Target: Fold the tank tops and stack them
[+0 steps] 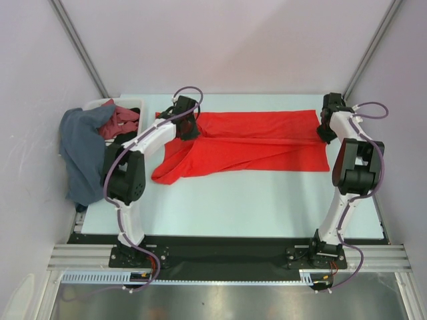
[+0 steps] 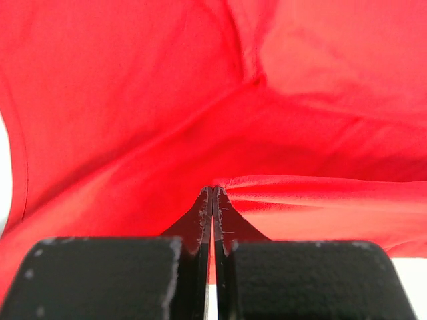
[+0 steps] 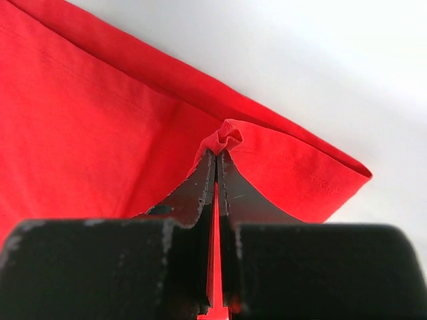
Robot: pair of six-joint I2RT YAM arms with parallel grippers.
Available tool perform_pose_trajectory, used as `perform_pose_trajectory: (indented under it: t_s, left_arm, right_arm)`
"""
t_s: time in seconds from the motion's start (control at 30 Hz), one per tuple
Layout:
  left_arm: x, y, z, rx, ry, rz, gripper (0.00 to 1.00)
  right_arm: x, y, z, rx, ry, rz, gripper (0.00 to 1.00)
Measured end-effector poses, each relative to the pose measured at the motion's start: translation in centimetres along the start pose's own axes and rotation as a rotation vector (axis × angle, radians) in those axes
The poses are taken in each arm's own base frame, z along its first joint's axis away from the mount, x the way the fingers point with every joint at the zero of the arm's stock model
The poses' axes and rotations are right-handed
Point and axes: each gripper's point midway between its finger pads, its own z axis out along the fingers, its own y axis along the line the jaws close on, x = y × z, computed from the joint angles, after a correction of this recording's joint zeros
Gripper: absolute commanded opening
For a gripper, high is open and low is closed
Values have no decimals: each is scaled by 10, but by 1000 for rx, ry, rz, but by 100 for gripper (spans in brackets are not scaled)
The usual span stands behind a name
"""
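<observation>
The red top [image 1: 260, 140] lies on the table [image 1: 233, 200], at the far side, stretched out long from left to right. Its right end is smooth. Its left end is bunched up, and one floppy part reaches toward the near side of the table.

The left gripper [image 1: 187, 128] is at the left end of the red top, holding the cloth up. It is closed tight. In the left wrist view its two black fingers [image 2: 200, 223] are pressed together, and a thin bit of red cloth shows in the slit between them. Red cloth fills almost all of that view, with folds running across it.

The right gripper [image 1: 326, 132] is at the right end of the red top, about midway along the right edge. It is closed tight too. In the right wrist view its black fingers [image 3: 193, 190] pinch a small crumpled bump of red cloth at their tips, and a red strip shows between them. The pinch is just beside the stitched edge of the top, and the white table shows past that edge.

Both grippers hold the same red top, one at each end.

The blue top [image 1: 79, 157] hangs over the left side of the white basket [image 1: 130, 102], which sits at the far left corner of the table. Some dull red cloth [image 1: 123, 120] lies inside the basket, touching the blue top. I cannot tell if it is part of the blue top
</observation>
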Motion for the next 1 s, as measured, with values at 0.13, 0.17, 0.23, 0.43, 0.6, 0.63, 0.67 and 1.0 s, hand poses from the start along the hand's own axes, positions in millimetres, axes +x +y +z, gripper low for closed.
perform_pose_trajectory:
  t_s: [0.13, 0.17, 0.23, 0.43, 0.6, 0.63, 0.67, 1.0]
  left_arm:
    - [-11, -3, 12, -5, -4, -1, 0]
    - [-12, -3, 14, -6, -4, -3, 0]
    - [-15, -1, 20, -12, -2, -4, 0]
    - [-24, 4, 31, -29, 5, -6, 0]
    - [-36, 2, 39, -30, -6, -14, 0]
    - [-36, 2, 41, -31, -6, -16, 0]
    - [-36, 3, 42, -33, -5, -17, 0]
    - [-34, 13, 60, -56, 13, -26, 9]
  right_arm:
    - [-4, 13, 2, -3, -15, -8, 0]
    - [-4, 17, 4, -6, -18, -10, 0]
    - [-3, 22, 7, -3, -17, -16, 0]
    - [-1, 33, 20, 4, -13, -26, 0]
    - [-3, 42, 26, 0, -15, -26, 0]
    - [-3, 44, 26, 0, -15, -27, 0]
    - [-4, 47, 27, -2, -15, -27, 0]
    - [-5, 66, 30, -33, -29, -40, 40]
